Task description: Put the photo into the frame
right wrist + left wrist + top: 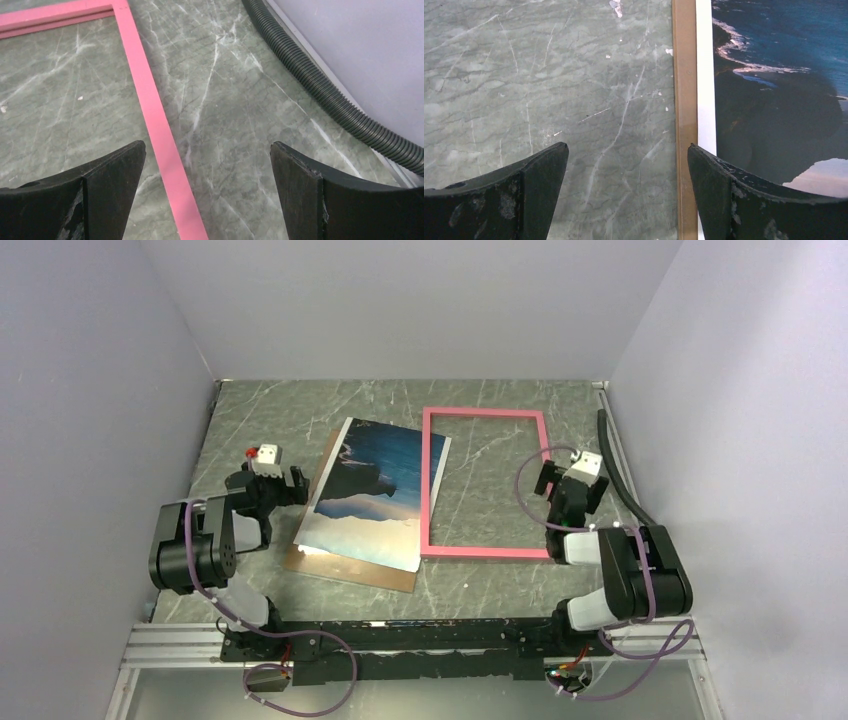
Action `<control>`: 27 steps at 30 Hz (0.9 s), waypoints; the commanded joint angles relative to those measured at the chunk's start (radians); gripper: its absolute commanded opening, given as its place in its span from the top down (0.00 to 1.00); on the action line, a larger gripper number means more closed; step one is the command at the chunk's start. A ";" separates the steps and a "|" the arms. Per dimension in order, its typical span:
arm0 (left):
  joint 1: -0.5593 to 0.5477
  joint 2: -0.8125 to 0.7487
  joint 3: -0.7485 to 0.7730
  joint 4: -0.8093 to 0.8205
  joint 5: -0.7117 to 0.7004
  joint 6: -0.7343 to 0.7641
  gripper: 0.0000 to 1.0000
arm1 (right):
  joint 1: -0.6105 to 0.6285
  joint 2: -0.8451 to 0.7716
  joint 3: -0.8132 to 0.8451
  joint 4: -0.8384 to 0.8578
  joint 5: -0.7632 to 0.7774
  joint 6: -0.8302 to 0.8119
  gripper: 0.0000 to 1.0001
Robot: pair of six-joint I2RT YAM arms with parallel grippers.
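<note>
The photo [380, 490] [774, 100], a print of blue sea and dark cliffs, lies face up on a brown backing board [350, 570] [684, 100] left of centre. Its right edge overlaps the left bar of the pink frame [485, 550] [150, 110], which lies flat on the marble table. My left gripper [268, 462] [628, 150] hovers open over bare table just left of the board's edge. Over the frame's right bar my right gripper [578, 472] [207, 147] stands open, nothing between its fingers.
A black corrugated hose [618, 465] [320, 85] runs along the right wall beside the frame. Grey walls close in the table on three sides. The arms' bases and a metal rail [420, 640] line the near edge.
</note>
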 commanded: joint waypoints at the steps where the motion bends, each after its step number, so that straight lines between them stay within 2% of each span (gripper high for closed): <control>1: 0.017 -0.101 0.108 -0.217 0.068 0.009 0.05 | 0.038 -0.106 0.286 -0.473 0.226 0.111 0.00; 2: 0.017 -0.117 0.172 -0.397 0.078 0.027 0.05 | 0.032 -0.116 0.359 -0.602 0.219 0.132 0.00; 3: 0.017 -0.125 0.236 -0.473 0.079 0.042 0.05 | 0.030 -0.118 0.434 -0.695 0.211 0.125 0.00; 5: 0.017 -0.127 0.346 -0.685 0.079 0.049 0.05 | 0.026 -0.109 0.542 -0.802 0.171 0.246 0.00; 9: 0.019 -0.140 0.555 -0.950 0.060 0.040 0.05 | 0.004 -0.107 0.687 -0.946 -0.088 0.507 0.00; 12: 0.018 -0.113 0.718 -1.153 0.034 0.033 0.05 | 0.017 -0.058 0.806 -1.014 -0.325 0.496 0.00; 13: 0.018 -0.091 0.778 -1.232 0.024 0.035 0.06 | 0.058 -0.035 0.849 -1.069 -0.314 0.482 0.00; 15: 0.018 -0.028 0.925 -1.396 0.007 0.045 0.10 | 0.185 0.027 0.969 -1.209 -0.162 0.420 0.00; 18: 0.025 0.074 1.131 -1.671 -0.004 0.054 0.20 | 0.357 0.150 1.120 -1.386 -0.043 0.363 0.00; 20: 0.036 0.120 1.222 -1.771 0.015 0.060 0.24 | 0.443 0.239 1.218 -1.507 -0.018 0.372 0.00; 23: 0.057 0.126 1.244 -1.810 0.032 0.054 0.24 | 0.526 0.335 1.299 -1.613 0.011 0.419 0.00; 27: 0.063 0.062 1.174 -1.762 0.016 0.050 0.24 | 0.623 0.388 1.293 -1.595 0.033 0.411 0.00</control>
